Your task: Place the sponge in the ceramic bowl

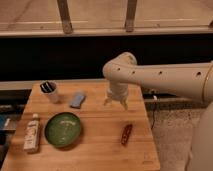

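end effector (116,105) right of sponge (77,99), fingers (124,104) spread

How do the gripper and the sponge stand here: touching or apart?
Apart. The camera view shows the gripper hanging over the right part of the table, a strip of bare wood between it and the sponge.

No lettering can be read anywhere in this view of the wooden worktop (100,145): the white bottle (32,134) near its left edge carries a label, but the print on it cannot be made out. The pincer (116,103) hangs over the worktop's far right part, fingers parted, right of the sponge (77,99)
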